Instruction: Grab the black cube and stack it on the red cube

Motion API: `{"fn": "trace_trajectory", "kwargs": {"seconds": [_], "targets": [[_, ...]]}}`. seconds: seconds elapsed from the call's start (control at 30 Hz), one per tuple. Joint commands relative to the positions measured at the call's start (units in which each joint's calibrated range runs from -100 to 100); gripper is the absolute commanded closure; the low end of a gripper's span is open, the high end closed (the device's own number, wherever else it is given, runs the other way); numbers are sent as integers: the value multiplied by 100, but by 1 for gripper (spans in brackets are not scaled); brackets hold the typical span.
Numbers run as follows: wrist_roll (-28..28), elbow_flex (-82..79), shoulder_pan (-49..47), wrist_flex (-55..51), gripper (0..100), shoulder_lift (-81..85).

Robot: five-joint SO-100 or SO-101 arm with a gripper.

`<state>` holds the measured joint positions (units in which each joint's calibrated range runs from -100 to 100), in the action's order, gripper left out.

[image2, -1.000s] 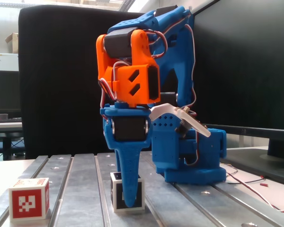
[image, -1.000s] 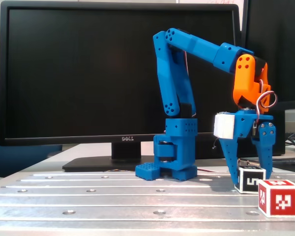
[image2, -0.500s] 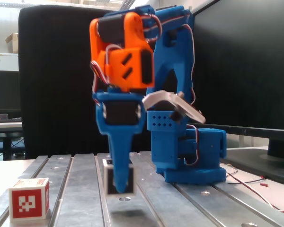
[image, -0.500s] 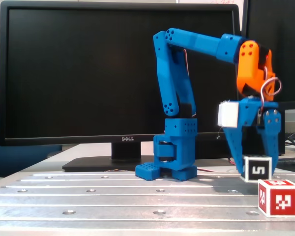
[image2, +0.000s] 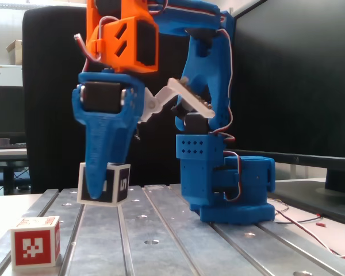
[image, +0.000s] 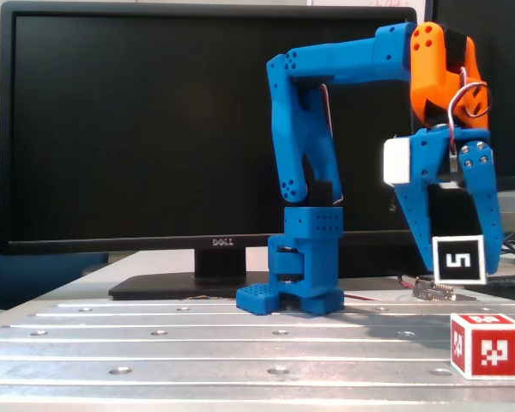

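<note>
I've got the black cube (image: 458,258) pinched between the fingers of my gripper (image: 460,268), jaws clamped on its sides, and in both fixed views it hangs clear above the grooved metal table (image: 197,343). The red cube (image: 485,345) sits on the table near the front edge, below the held cube and a touch to its right in the fixed view facing the Dell monitor (image: 154,129); in the other fixed view it's lower left of the gripper (image2: 100,187), well apart.
</note>
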<state>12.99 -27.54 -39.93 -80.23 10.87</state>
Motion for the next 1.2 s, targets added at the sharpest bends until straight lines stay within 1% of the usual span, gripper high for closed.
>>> {"fn": "trace_trajectory", "kwargs": {"seconds": [0.0,0.2,0.57,0.73,0.9,1.17], "targets": [[-352,370,46,7,82,-93],[-936,1211,113,-138,82,-878],[-1436,3464,622,-1079,82,-2206],[-1783,3672,785,-1199,82,-2348],[-2461,3663,873,-1199,82,-2398],[-2656,3672,748,-1139,82,-2407]]}}
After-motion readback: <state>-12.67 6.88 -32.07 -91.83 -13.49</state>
